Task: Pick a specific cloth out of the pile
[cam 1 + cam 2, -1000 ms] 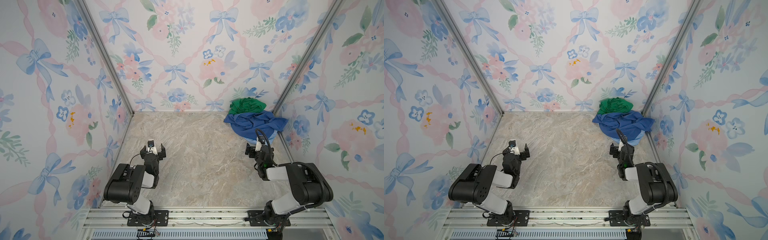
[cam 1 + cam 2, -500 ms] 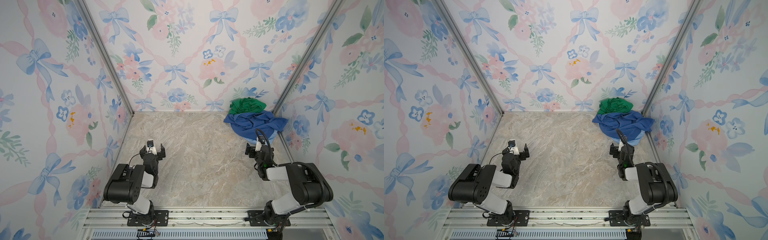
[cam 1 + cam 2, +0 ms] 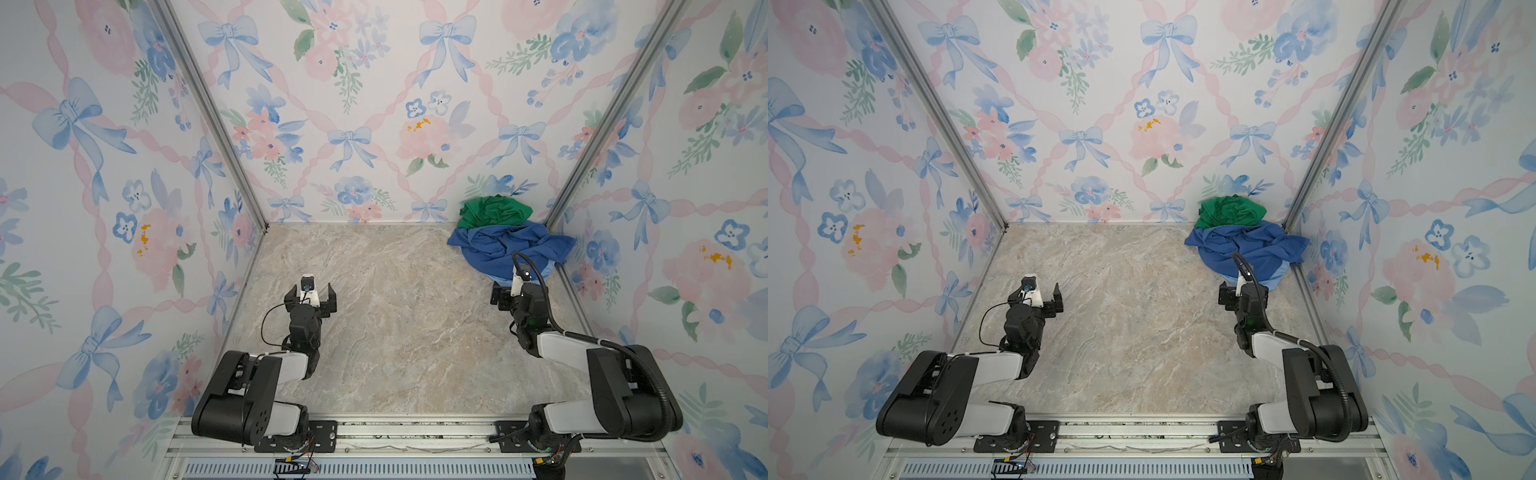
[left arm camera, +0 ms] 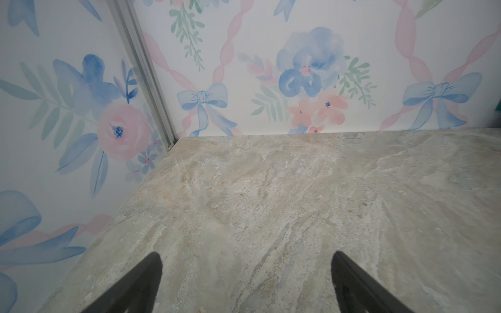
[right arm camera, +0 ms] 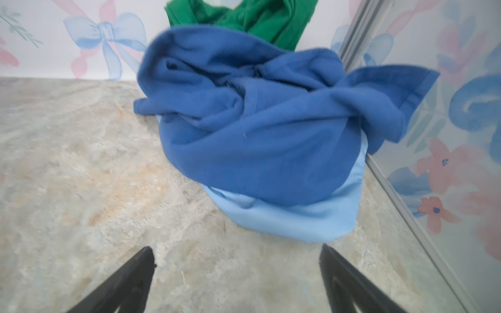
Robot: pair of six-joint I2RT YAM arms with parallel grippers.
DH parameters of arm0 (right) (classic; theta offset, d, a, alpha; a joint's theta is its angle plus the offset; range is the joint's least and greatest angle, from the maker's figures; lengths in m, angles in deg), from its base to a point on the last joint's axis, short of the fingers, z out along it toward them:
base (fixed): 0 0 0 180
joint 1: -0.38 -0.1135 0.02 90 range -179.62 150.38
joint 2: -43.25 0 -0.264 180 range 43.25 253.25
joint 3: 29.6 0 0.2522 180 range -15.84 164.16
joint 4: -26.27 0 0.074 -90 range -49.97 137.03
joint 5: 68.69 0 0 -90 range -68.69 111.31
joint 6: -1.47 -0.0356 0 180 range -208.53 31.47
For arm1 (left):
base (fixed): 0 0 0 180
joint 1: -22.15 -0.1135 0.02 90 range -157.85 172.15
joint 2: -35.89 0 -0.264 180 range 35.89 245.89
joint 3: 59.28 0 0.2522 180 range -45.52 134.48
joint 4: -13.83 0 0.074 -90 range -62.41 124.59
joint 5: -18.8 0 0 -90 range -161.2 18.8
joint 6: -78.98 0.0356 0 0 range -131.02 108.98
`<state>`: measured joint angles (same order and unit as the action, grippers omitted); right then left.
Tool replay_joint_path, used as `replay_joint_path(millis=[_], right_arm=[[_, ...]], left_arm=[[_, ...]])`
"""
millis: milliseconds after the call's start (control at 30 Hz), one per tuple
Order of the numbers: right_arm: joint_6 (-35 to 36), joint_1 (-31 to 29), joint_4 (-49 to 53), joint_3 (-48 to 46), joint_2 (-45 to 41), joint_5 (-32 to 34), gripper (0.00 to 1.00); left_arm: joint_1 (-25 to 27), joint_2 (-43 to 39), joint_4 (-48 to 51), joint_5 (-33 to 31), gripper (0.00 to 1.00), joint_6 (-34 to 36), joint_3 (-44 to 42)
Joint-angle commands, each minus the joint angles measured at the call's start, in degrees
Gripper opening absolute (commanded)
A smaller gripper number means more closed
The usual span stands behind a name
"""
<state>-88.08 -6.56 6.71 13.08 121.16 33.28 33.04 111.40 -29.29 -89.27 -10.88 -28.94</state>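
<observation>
The cloth lies just ahead of the right gripper (spread wide, empty).

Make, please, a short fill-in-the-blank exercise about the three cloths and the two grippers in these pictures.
1. The light blue cloth lies ____ the dark blue cloth.
2. The cloth closest to the back wall is ____ in colour.
3. The left gripper and the right gripper both stand ____, holding nothing.
4. The pile is closer to the ____ gripper.

Missing words: under; green; open; right.
</observation>
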Motion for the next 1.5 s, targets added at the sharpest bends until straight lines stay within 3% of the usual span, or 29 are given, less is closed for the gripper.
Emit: replay_joint_path(millis=[0, 133, 200, 267, 400, 500, 700, 800, 1033, 1233, 1467], right_arm=[[-2.04, -2.08, 17.76, 6.66, -6.9, -0.79, 0.97], [-11.38, -0.71, 36.94, 15.57, -9.61, 1.75, 0.97], [-18.16, 4.34, 47.44, 21.05, -7.68, -0.53, 0.97], [-24.2, 11.86, 55.76, 25.65, -4.91, -6.96, 0.99], [-28.69, 22.36, 59.8, 27.9, -1.72, -14.59, 0.93], [-30.11, 27.44, 58.65, 27.72, 1.77, -19.75, 0.84], [-29.78, 28.34, 55.25, 30.95, 13.75, -23.31, 0.79], [-31.72, 27.94, 50.79, 32.44, 19.7, -25.0, 0.76], [-34.26, 25.92, 47.52, 37.28, 28.16, -22.91, 0.74], [-35.6, 25.9, 46.79, 39.85, 32.22, -22.26, 0.72], [-34.95, 25.71, 46.9, 41.46, 34.66, -22.42, 0.55]], left_arm=[[3.3, -4.71, 22.1, 0.73, 0.98, -3.63, 10.53], [10.99, -2.12, 33.51, 14.53, 0.98, -6.42, 22.8], [17.12, 0.05, 39.55, 17.2, 0.98, -3.58, 30.44], [23.76, 3.1, 47.0, 18.06, 0.98, 1.8, 38.44], [34.28, 9.88, 61.97, 18.13, 0.98, 12.85, 52.84], [38.35, 11.77, 65.12, 20.05, 0.98, 20.71, 56.82], [37.08, 12.51, 63.94, 35.41, 0.98, 30.52, 55.77], [35.58, 13.09, 61.99, 39.89, 0.98, 28.0, 54.35], [36.65, 8.29, 55.75, 33.53, 0.98, 27.71, 46.62], [36.73, 7.5, 54.38, 31.96, 0.98, 27.9, 45.79], [36.73, 8.12, 54.42, 31.61, 0.98, 27.72, 45.77]])
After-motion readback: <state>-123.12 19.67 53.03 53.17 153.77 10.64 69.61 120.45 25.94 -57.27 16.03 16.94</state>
